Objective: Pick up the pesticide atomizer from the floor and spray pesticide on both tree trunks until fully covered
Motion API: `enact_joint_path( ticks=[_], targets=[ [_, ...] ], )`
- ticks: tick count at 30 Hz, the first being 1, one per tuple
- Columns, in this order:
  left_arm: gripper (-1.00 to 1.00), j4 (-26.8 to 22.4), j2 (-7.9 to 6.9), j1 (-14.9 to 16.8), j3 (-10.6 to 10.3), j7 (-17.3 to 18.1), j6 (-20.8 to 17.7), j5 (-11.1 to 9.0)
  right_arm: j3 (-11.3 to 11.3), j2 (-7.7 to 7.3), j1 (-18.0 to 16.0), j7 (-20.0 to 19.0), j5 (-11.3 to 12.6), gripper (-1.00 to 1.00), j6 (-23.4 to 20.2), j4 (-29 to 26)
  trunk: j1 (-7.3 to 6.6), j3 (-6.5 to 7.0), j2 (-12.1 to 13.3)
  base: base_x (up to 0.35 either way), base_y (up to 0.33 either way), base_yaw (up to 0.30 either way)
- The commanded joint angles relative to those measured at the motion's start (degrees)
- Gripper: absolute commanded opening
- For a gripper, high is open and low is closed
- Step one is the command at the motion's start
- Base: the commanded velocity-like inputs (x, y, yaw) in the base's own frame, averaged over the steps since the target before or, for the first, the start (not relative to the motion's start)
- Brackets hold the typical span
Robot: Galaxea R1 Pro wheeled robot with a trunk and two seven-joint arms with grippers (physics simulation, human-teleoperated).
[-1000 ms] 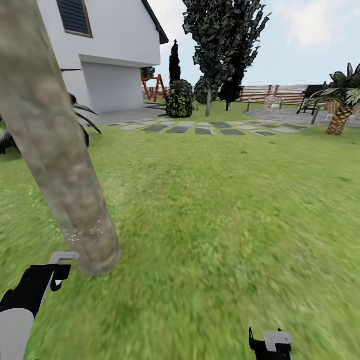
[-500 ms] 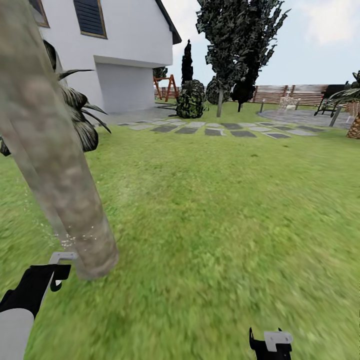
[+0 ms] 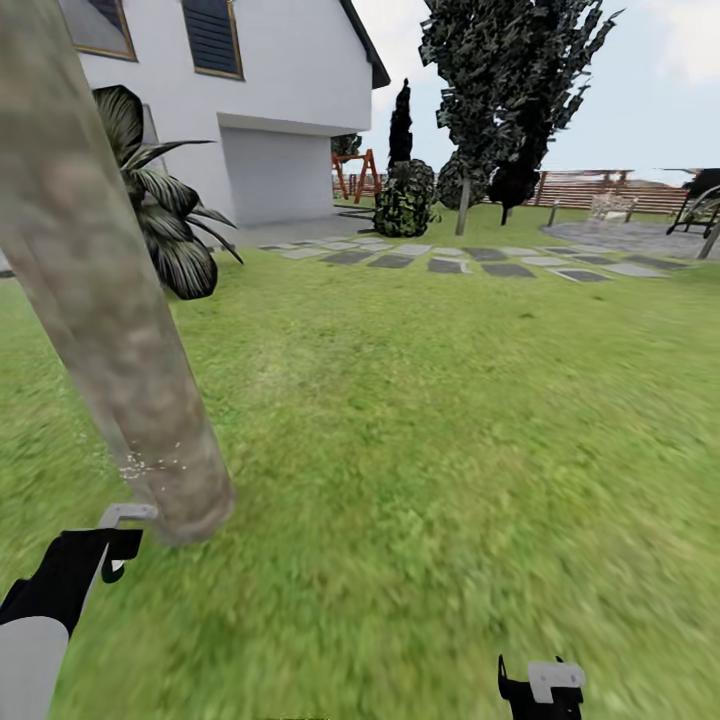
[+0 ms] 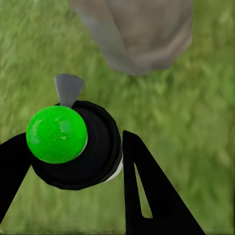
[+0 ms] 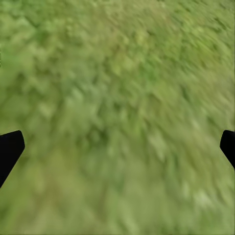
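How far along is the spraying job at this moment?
Done: the black, green-capped pesticide atomizer is off the floor, clamped in the left claw. In hand: its grey nozzle points at the thick mottled grey-brown tree trunk, whose base shows white specks. Left: the distant dark-leaved tree; coverage cannot be judged.

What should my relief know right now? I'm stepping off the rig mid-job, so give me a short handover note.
Left claw: shut on the sprayer, black body with a green ball on top, grey nozzle aimed at the base of the near trunk.
Right claw: open, holding nothing, hanging over the lawn.
Done: sprayer is picked up; pale specks sit low on the near trunk, so spraying there has begun.
Left: I cannot tell how much of that trunk is covered. The second tree stands far off past the paving stones, not yet reached.
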State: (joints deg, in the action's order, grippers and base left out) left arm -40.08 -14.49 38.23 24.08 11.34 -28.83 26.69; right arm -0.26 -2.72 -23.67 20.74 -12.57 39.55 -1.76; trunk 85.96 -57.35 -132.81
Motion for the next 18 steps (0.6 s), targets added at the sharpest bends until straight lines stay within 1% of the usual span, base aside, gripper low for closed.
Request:
enact_joint_path(
  ticks=[1,8,11,14,15,16,18],
  targets=[
    [-1.00,0.0,0.04,0.0,0.0,0.0,0.0,0.0,0.0,0.00,0.0,0.0,0.0,1.00,0.0,0.0,0.00,0.00,0.0,0.000,-0.274,0.278],
    [-1.00,0.0,0.12,0.0,0.0,0.0,0.0,0.0,0.0,0.00,0.0,0.0,0.0,1.00,0.0,0.0,0.00,0.00,0.0,0.000,-0.274,0.278],
    [-1.00,0.0,0.17,0.0,0.0,0.0,0.0,0.0,0.0,0.00,0.0,0.0,0.0,1.00,0.0,0.0,0.00,0.00,0.0,0.060,-0.274,0.278],
    [-1.00,0.0,0.87,0.0,0.0,0.0,0.1,0.1,0.0,0.00,0.0,0.0,0.0,1.00,0.0,0.0,0.00,0.00,0.0,0.111,-0.271,0.278],
    [-1.00,0.0,1.03,0.0,0.0,-0.5,0.1,0.1,0.0,0.00,0.0,0.0,0.0,1.00,0.0,0.0,0.00,0.00,0.0,0.161,-0.252,0.274],
    [-1.00,0.0,1.14,0.0,0.0,-1.7,0.1,0.0,0.0,0.00,0.0,0.0,0.0,1.00,0.0,0.0,0.00,0.00,0.0,0.197,-0.226,0.159],
    [-1.00,0.0,1.19,0.0,0.0,-3.5,0.2,-0.2,0.0,0.00,0.0,0.0,0.0,1.00,0.0,0.0,0.00,0.00,0.0,0.218,-0.208,0.077]
  ],
)
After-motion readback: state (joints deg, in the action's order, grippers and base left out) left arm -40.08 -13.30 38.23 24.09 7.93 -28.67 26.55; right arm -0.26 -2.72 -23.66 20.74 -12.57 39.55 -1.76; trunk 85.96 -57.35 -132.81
